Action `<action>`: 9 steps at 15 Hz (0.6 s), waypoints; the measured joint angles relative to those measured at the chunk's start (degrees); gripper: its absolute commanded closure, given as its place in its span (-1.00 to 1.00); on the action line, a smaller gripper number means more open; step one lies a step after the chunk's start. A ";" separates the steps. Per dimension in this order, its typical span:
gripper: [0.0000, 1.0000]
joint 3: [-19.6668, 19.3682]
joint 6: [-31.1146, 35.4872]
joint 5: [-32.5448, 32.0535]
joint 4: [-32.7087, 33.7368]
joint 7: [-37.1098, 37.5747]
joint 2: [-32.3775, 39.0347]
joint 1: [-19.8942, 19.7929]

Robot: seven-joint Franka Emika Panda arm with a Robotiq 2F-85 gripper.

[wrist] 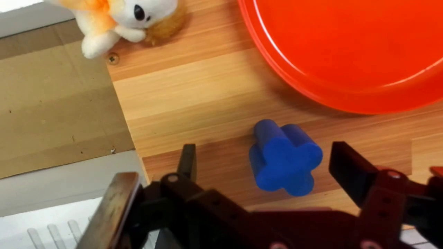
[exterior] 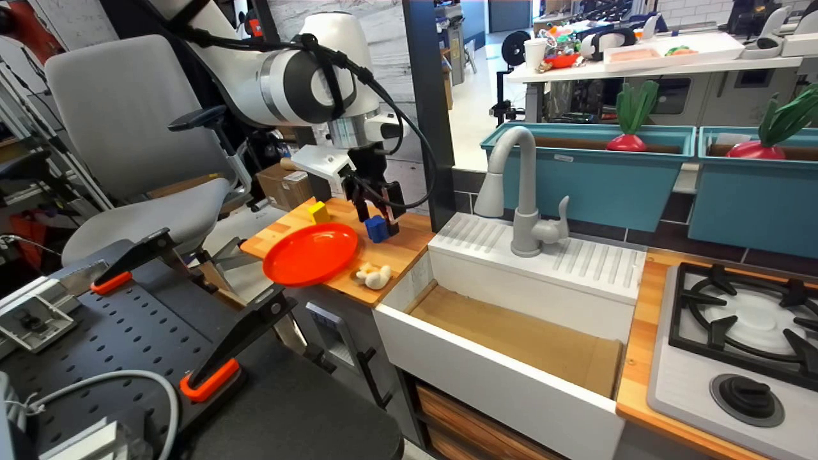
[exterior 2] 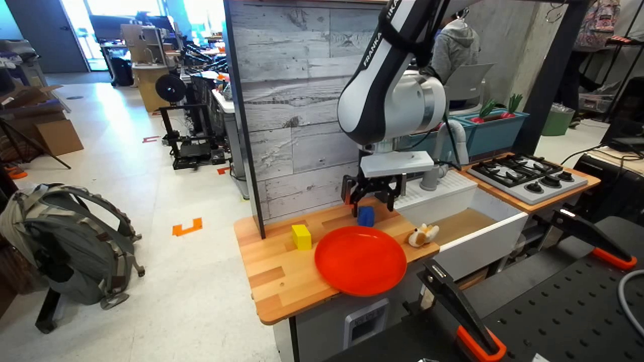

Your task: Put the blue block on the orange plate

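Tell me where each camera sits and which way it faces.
An exterior view: raised before the sink, looking down over it; arm, gripper show.
An exterior view: before the plate, facing the plank wall; arm, gripper show.
Wrist view: on the wrist, facing down at the blue block; open gripper shows.
Both exterior views share the yellow block; all three, plate and blue block.

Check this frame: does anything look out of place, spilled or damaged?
The orange plate sits oddly: in both exterior views, its rim overhangs the edge of the worktop. A plush toy lies beside the sink, seemingly unrelated to the task. I see no spill or damage.
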 measured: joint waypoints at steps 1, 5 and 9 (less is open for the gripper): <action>-0.19 -0.21 -0.61 -0.01 0.04 0.00 0.02 0.35; 0.43 -0.29 -2.42 -0.01 0.87 0.00 -0.01 0.86; 0.69 -0.29 -2.53 -0.01 2.11 -0.01 -0.33 1.09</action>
